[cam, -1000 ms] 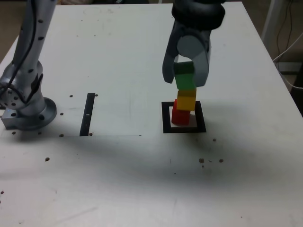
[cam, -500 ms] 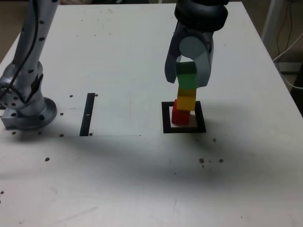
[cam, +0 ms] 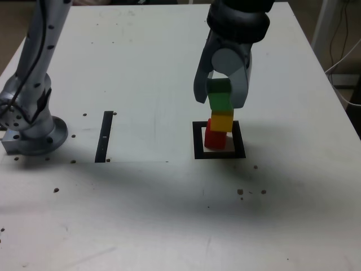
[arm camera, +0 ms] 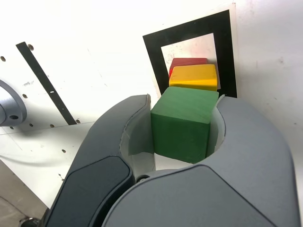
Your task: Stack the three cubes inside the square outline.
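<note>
Over the square: the gripper [cam: 220, 90] hangs above the stack, jaws clamped on the green cube [cam: 219, 95] from both sides.
Green cube: it sits at the top of the stack, on or just over the yellow cube [cam: 222, 122]; the exterior view shows no clear gap, so contact cannot be settled.
Why held: my reading is that the grip keeps green steady until it is squared over yellow, since letting go off-centre could tip the column.
Stack: yellow rests on the red cube [cam: 214, 137], shifted a little to the exterior view's right, so the column is stepped.
Square outline [cam: 198, 141]: red stands on its pale centre, toward the exterior view's left side; that places the stack where the task wants it.
Hidden: the wrist view shows only a sliver of red [arm camera: 188, 61] behind yellow [arm camera: 194, 77]; green [arm camera: 183, 125] covers the seam between itself and yellow.
Cut off: the arm above the gripper leaves the exterior view's far edge.
Elsewhere: a black strip [cam: 105, 136] lies on the table [cam: 141, 73], well apart to the left.
</note>
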`<state>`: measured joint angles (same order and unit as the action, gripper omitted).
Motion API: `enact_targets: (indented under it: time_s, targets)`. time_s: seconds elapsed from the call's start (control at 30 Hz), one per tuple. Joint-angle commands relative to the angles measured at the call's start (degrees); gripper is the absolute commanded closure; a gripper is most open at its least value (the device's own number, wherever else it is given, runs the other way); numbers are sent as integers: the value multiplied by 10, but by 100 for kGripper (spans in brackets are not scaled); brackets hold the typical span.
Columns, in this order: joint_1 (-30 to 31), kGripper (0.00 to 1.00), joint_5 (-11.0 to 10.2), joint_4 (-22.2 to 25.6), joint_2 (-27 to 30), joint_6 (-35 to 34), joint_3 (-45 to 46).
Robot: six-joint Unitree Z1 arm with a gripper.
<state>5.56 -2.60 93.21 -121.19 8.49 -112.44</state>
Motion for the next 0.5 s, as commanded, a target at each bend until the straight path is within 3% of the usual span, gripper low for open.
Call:
enact_targets:
  time_s: [0.0,0.17,0.27,0.47]
  targets:
    - [1,55,2,9,-3,2,0]
    - [1,13,5,8,-4,3,2]
    - [1,7,5,8,-4,3,4]
    - [0,5,5,8,-3,3,7]
